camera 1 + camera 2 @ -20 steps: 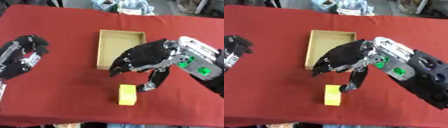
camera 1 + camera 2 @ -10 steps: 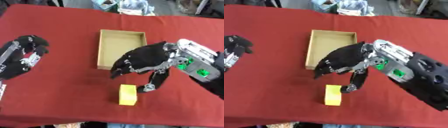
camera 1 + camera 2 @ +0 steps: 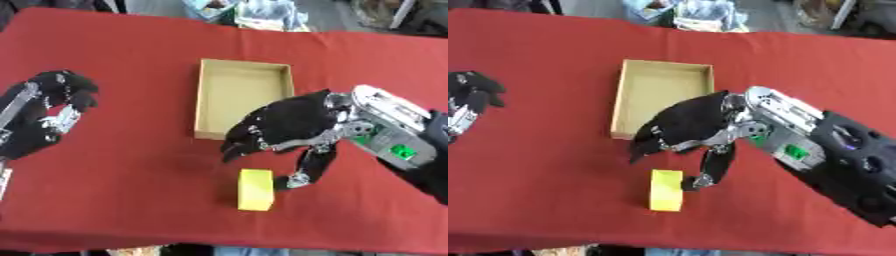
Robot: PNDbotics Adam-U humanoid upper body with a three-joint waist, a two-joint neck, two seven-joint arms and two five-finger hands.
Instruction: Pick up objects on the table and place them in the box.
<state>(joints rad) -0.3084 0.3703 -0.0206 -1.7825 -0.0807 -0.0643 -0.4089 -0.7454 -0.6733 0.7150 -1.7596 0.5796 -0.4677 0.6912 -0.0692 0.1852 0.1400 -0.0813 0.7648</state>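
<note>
Right hand (image 3: 289, 125): fingers spread, thumb tip just beside the yellow block (image 3: 255, 189), holding nothing. Block at 6 o'clock from the box (image 3: 241, 100). Left hand (image 3: 44, 117): fingers relaxed, at 9 o'clock.

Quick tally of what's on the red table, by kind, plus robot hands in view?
Yellow block: 1
Open cardboard box: 1
Robot hands: 2, the right hand above the block, the left hand at the left edge
Total: 4
</note>
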